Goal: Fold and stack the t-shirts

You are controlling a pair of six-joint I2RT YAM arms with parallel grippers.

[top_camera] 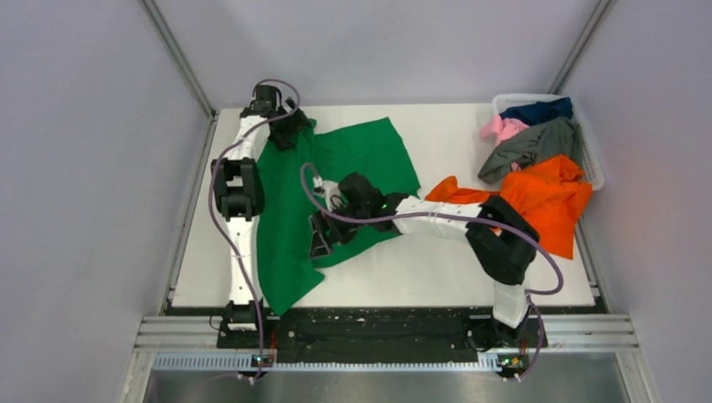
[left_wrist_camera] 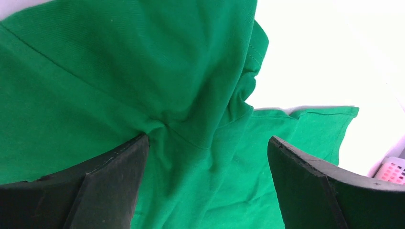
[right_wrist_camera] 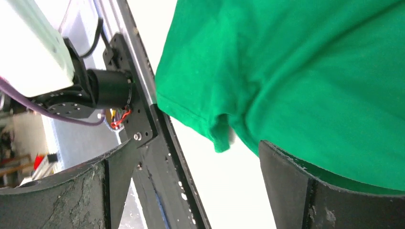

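Note:
A bright green t-shirt lies spread and rumpled on the left half of the white table. My left gripper is open over its far left corner; in the left wrist view the fingers straddle bunched green cloth around the gripper without closing on it. My right gripper is open at the shirt's near part; the right wrist view shows its gripper over bare table beside the shirt's hem. An orange t-shirt spills out of the basket onto the table. Grey, navy and pink shirts lie in the basket.
The white plastic basket stands at the far right corner; its corner shows in the left wrist view. The right arm's forearm crosses over the orange shirt. The black front rail and the left arm's base joint lie close to the right gripper.

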